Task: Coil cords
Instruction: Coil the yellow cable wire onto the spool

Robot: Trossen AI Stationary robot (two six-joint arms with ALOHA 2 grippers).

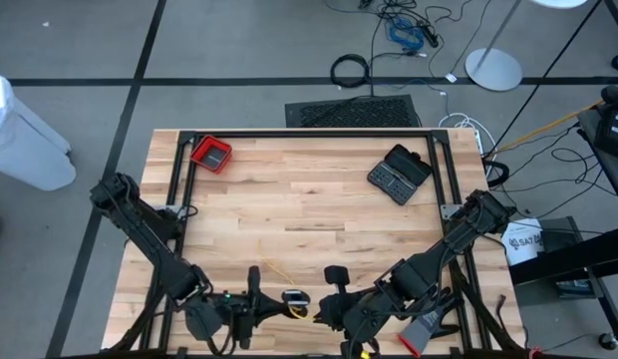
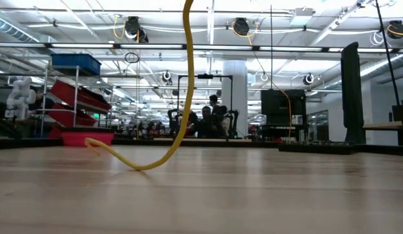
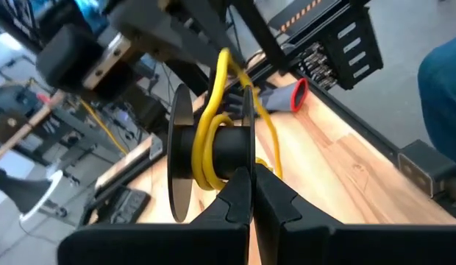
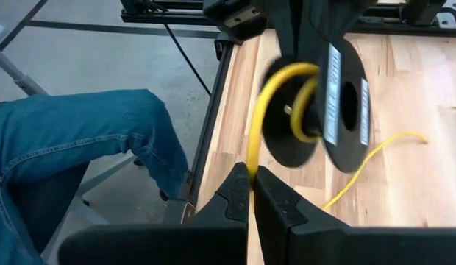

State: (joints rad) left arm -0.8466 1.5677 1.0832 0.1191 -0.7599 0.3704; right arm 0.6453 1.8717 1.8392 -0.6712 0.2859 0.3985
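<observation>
Yellow cord [image 3: 213,110] is partly wound on the spool [image 3: 213,154], held by the closed left gripper [image 3: 251,193]. Right gripper [image 4: 250,193] pinches the cord; next, likely more winding, feeding the loose tail [image 1: 279,271].

table [image 1: 319,199]: pale matt wood | yellow cord [image 4: 266,110]: smooth, glossy | spool [image 4: 346,110]: matt black plastic

My tool [image 4: 250,193] is closed, its tips pinching the yellow cord [image 4: 255,132]. Just ahead, a black spool [image 4: 327,110] carries turns of that cord, whose free end trails across the bench [image 4: 404,191]. A person's jeans-clad leg [image 4: 81,140] stands beside the bench.
</observation>
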